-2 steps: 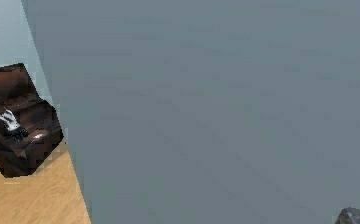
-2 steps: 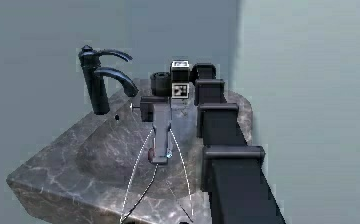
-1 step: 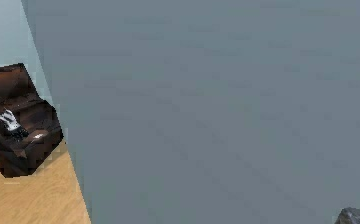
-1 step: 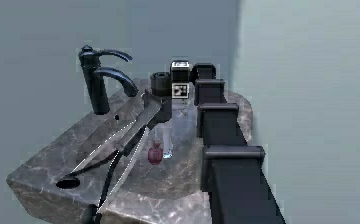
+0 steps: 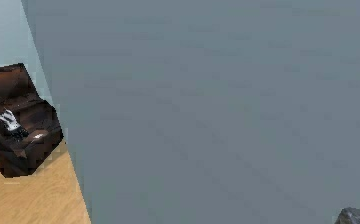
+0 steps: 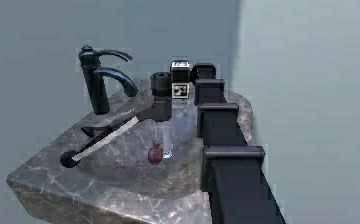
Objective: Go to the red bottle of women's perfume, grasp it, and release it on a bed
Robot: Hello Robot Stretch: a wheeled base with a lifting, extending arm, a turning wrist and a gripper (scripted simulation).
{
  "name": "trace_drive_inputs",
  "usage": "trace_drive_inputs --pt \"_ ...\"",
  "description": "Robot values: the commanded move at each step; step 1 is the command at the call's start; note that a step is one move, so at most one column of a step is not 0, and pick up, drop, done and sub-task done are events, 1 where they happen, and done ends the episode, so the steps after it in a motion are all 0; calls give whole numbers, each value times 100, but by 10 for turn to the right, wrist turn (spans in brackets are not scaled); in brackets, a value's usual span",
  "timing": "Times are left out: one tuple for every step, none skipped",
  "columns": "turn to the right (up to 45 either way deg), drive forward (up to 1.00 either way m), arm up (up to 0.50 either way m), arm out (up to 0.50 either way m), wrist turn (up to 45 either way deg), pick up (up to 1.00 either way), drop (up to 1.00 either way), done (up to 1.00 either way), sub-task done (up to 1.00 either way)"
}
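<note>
A small red bottle (image 6: 155, 153) with a rounded body stands on a grey marble washstand top (image 6: 58, 180) in the arm side view. My arm's dark bar reaches over this top from the bottom edge. The gripper (image 6: 74, 154) has its dark body left of the two white marker squares. Its thin fingers (image 6: 108, 134) slant down toward the view's left across the marble. The red bottle sits just below the gripper's body, to the right of the fingers. I cannot tell whether the gripper holds anything.
A dark curved faucet (image 6: 100, 78) rises at the back of the washstand, against a grey-blue wall. In the forward view a grey-blue wall (image 5: 218, 100) stands close ahead. A brown leather armchair (image 5: 20, 120) sits at the left on a wood floor (image 5: 38, 195).
</note>
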Motion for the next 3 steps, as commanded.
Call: trace_drive_inputs --pt "0 0 0 0 450 0 0 0 0" --pt "0 0 0 0 270 0 0 0 0" --pt "0 0 -22 0 0 0 0 0 0"
